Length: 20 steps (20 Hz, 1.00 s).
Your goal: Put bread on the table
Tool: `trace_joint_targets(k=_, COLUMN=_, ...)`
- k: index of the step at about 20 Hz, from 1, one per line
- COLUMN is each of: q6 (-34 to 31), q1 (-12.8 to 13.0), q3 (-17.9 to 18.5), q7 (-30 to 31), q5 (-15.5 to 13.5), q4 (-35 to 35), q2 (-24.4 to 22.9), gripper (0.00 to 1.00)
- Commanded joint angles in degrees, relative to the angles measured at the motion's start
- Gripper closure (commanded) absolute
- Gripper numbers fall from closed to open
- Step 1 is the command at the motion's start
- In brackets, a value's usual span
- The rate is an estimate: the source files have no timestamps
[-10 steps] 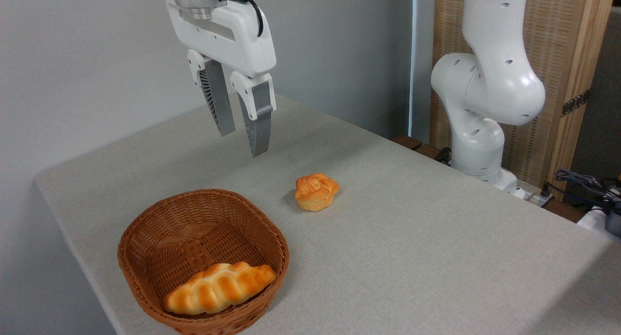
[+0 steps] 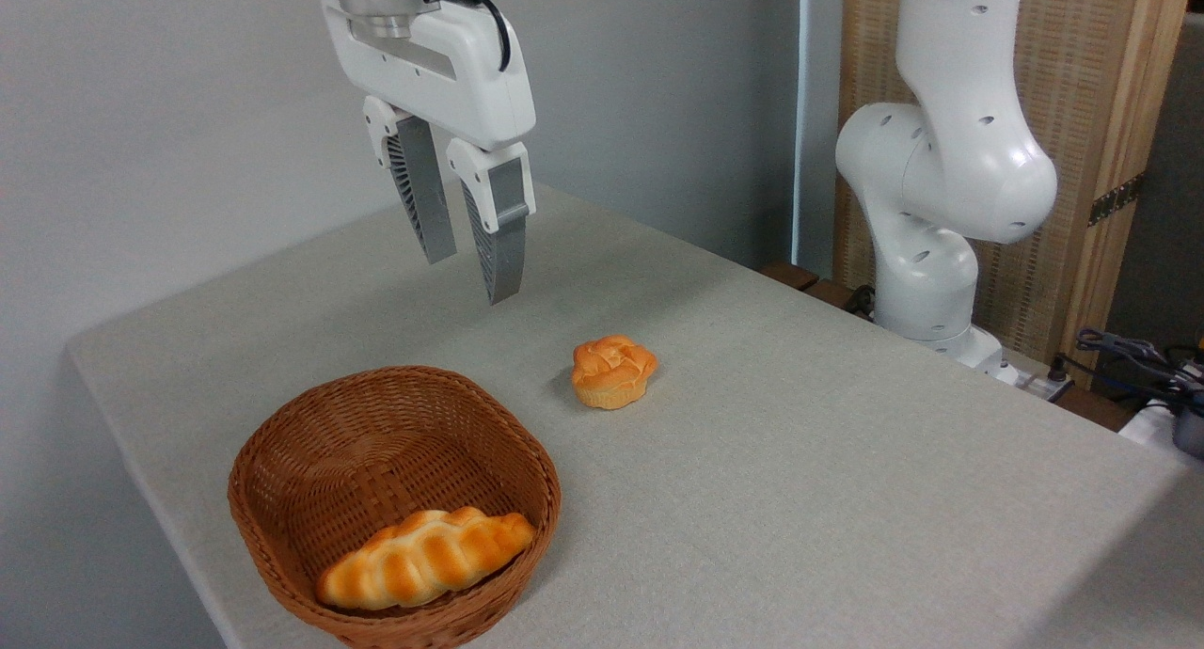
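Observation:
The bread (image 2: pixel 425 557), a long braided golden loaf, lies inside the brown wicker basket (image 2: pixel 282 456) against its near wall. The basket stands on the grey-beige table (image 2: pixel 800 498) near the front left corner. My gripper (image 2: pixel 470 277) hangs high above the table, behind and above the basket, pointing down. Its two fingers stand apart with nothing between them. A wide gap of air separates it from the loaf.
A small round orange bun (image 2: pixel 612 371) sits on the table to the right of the basket. The arm's white base (image 2: pixel 931 207) rises at the back right, with cables (image 2: pixel 1138 362) at the far right edge. The table's left edge runs close to the basket.

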<state>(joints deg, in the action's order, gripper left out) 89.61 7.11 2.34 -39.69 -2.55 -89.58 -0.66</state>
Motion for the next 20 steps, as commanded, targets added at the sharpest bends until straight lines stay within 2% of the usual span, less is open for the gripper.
trace_joint_targets(k=1, q6=1.1, q1=0.2, q3=0.5, q7=0.7, q5=-1.0, q4=-0.9, q2=-0.7, gripper=0.0)
trace_joint_targets(k=7, q6=1.7, q1=0.1, q3=0.6, q7=0.5, q5=-0.9, q4=-1.3, q2=-0.6, gripper=0.0)
trace_joint_targets(k=10, q6=5.0, q1=0.1, q3=2.4, q7=0.5, q5=-1.0, q4=-2.2, q2=-0.6, gripper=0.0)
trace_joint_targets(k=14, q6=7.4, q1=0.1, q3=2.6, q7=0.2, q5=-0.4, q4=-5.0, q2=-0.7, gripper=0.0)
trace_joint_targets(k=17, q6=11.1, q1=0.1, q3=2.6, q7=0.2, q5=-0.4, q4=-7.5, q2=-0.9, gripper=0.0)
trace_joint_targets(k=20, q6=17.9, q1=0.1, q3=2.6, q7=0.1, q5=-0.2, q4=-11.2, q2=-0.9, gripper=0.0)
